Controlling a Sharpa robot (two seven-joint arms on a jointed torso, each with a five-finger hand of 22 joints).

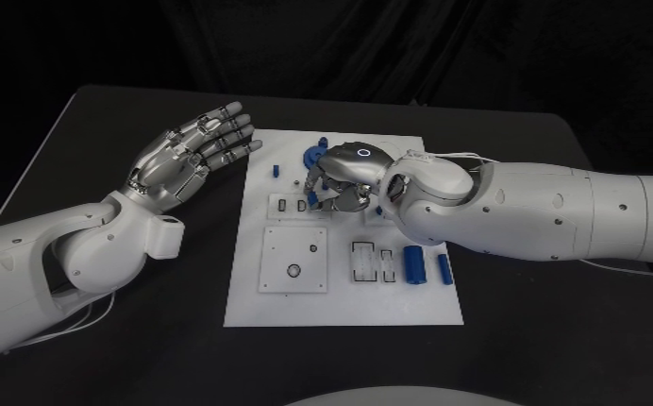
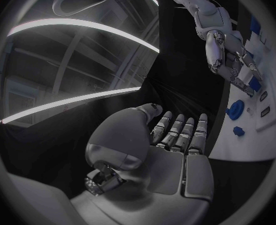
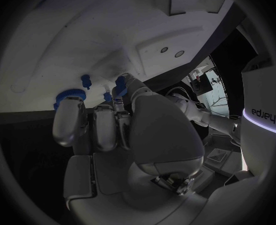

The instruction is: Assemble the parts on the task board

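Several small blue parts [image 1: 412, 264] on white task board [image 1: 341, 307].

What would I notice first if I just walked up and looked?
Probably the big right hand, reaching down over the middle of the white task board among small blue parts. Next, the left hand, raised with its fingers spread beside the board's left edge. Two blue cylinders lie near the board's front right.

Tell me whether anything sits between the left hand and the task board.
Nothing visible does. The left hand hangs open just off the task board, with its fingertips at the board's left edge.
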